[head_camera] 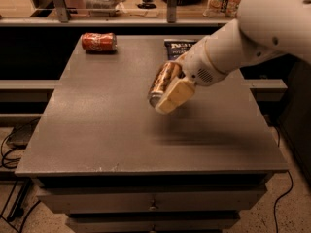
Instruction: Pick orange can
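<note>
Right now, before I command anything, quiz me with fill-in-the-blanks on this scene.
Over the grey tabletop, near its middle, the gripper has its jaws ___ on the copper-orange metal drink can.
The bright red soda can lies on its ___ near the far left corner.
The dark snack bag lies ___ the gripper.
Missing: shut; side; behind.

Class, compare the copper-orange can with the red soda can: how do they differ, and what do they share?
Colour: the orange can is metallic copper; the red soda can is brighter red-orange. State: the gripper holds the orange can, tilted, silver end down, over the middle of the table; the red soda can lies free on its side at the far left. Both are drink cans.
</note>
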### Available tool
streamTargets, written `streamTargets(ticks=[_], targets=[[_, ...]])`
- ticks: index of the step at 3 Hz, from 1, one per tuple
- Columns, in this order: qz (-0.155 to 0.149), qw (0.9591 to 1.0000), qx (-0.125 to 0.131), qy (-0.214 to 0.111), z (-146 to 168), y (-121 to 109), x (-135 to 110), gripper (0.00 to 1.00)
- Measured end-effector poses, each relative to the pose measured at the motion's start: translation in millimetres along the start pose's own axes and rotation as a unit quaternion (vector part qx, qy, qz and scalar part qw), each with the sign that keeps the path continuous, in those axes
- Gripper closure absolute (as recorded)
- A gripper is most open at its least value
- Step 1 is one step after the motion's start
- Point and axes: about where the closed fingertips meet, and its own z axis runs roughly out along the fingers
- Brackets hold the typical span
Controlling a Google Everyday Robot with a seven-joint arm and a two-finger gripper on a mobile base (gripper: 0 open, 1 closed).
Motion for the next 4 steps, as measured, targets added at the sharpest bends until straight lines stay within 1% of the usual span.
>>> streamTargets(ticks=[1,2,3,4], targets=[[-0.037,0.9984,0.032,-0.029,-44,-28,-37,1.0],[-0.08,0.9919,0.057,-0.08,-91,-52,-72,1.0],[-0.1,0.9874,0.075,-0.097,-111,-59,-90,1.0],[-0.099,0.9876,0.074,-0.097,-110,-58,-90,1.0]])
